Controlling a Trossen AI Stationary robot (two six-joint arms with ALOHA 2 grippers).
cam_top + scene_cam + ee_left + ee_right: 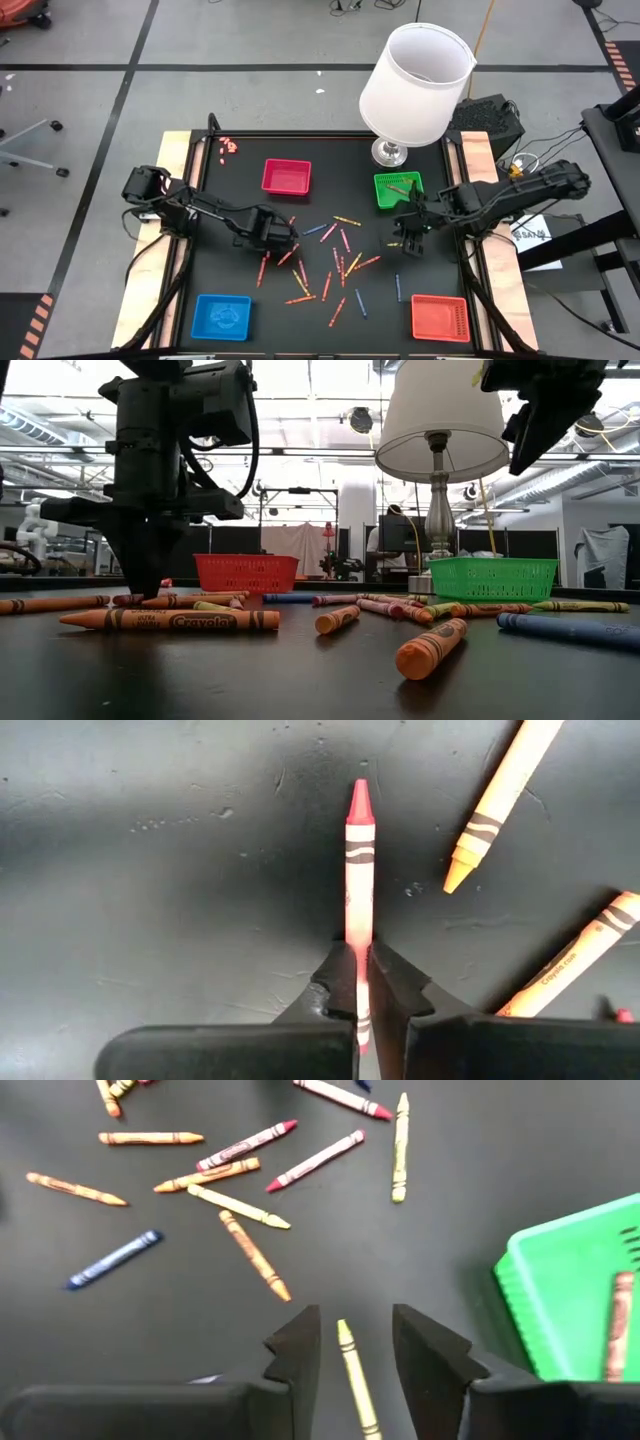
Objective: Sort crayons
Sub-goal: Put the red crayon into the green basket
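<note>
Many crayons (335,265) lie scattered on the black table top between four small trays. My left gripper (283,235) is down at the table at the left edge of the scatter, shut on a red crayon (359,870). My right gripper (408,240) hangs open and empty above the table beside the green tray (398,188). In the right wrist view its fingers (300,1345) frame a yellow crayon (352,1370) that lies on the table below. The green tray holds one orange-brown crayon (618,1325). My left gripper pinches the red crayon between its two fingers on its wrapped shaft, toward the blunt end (358,955). The fingers come from above, pointing down, and lie across the crayon. The crayon lies level with its tip pointing away from the wrist; whether it is clear of the table I cannot tell.
A red tray (286,177) stands at the far middle, a blue tray (222,316) near left, an orange-red tray (440,317) near right. A white-shaded lamp (415,85) stands on the far edge behind the green tray. Two orange crayons (495,805) lie close to the left gripper.
</note>
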